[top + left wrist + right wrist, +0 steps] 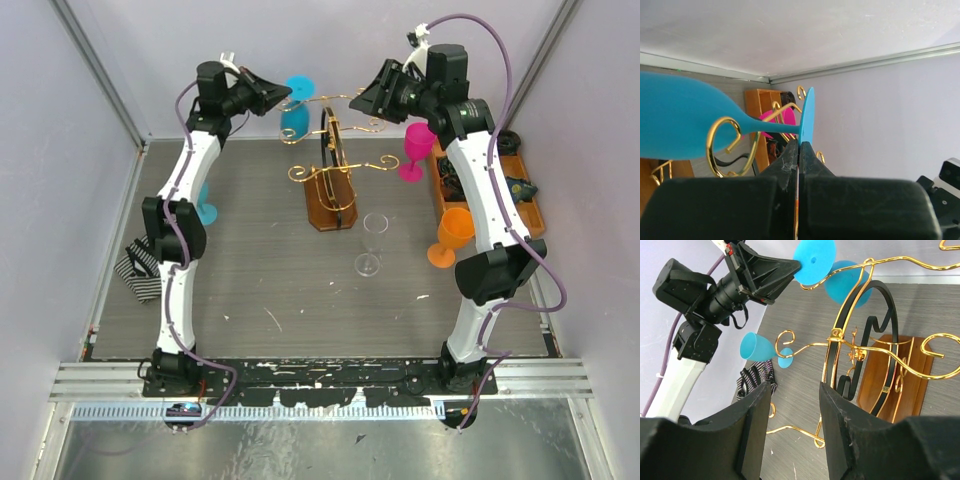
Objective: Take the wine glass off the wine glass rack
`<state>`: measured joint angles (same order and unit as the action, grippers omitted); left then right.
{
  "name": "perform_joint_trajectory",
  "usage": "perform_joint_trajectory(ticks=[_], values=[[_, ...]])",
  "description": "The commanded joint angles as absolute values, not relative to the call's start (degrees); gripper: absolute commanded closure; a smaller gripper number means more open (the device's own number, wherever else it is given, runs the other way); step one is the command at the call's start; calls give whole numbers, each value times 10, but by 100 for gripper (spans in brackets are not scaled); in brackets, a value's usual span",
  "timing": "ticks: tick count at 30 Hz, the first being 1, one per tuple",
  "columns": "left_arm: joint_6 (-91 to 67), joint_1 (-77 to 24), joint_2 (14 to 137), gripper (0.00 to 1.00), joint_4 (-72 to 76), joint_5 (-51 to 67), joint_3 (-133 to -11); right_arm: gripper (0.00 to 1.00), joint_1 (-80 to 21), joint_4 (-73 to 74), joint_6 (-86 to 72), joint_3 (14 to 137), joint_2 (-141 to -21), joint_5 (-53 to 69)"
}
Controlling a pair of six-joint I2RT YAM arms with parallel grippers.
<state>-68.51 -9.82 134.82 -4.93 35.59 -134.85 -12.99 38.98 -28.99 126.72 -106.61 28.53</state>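
A blue wine glass (294, 118) hangs from the wine glass rack (334, 160), a gold wire stand with scroll arms on a brown wooden base (330, 212). My left gripper (283, 97) is shut on the rim of the glass's foot (807, 117). The stem lies in a gold scroll (722, 145), with the bowl (675, 122) below the foot. My right gripper (366, 101) is open and empty, high beside the rack's top right arm. In the right wrist view it (794, 390) looks down on the rack (860, 347) and on the blue foot (814, 260).
A pink glass (416, 150) is by the rack's right arm. A clear glass (371, 243) stands in front of the base. An orange glass (450, 236) and an orange-brown tray (522, 195) are at the right. Another blue glass (206, 205) and a striped bag (140, 268) are at the left.
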Motion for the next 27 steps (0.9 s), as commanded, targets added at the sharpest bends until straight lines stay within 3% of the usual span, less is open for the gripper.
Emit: perform_joint_trajectory(ticks=[1, 19, 27], values=[[-684, -96, 1372, 100, -26, 338, -1385, 51, -129, 365, -283, 1277, -1033, 284], [-529, -6, 1336, 100, -117, 225, -1417, 51, -127, 374, -279, 1278, -1034, 288], [-374, -33, 1125, 100, -138, 169, -1166, 51, -127, 360, -287, 1248, -1017, 294]])
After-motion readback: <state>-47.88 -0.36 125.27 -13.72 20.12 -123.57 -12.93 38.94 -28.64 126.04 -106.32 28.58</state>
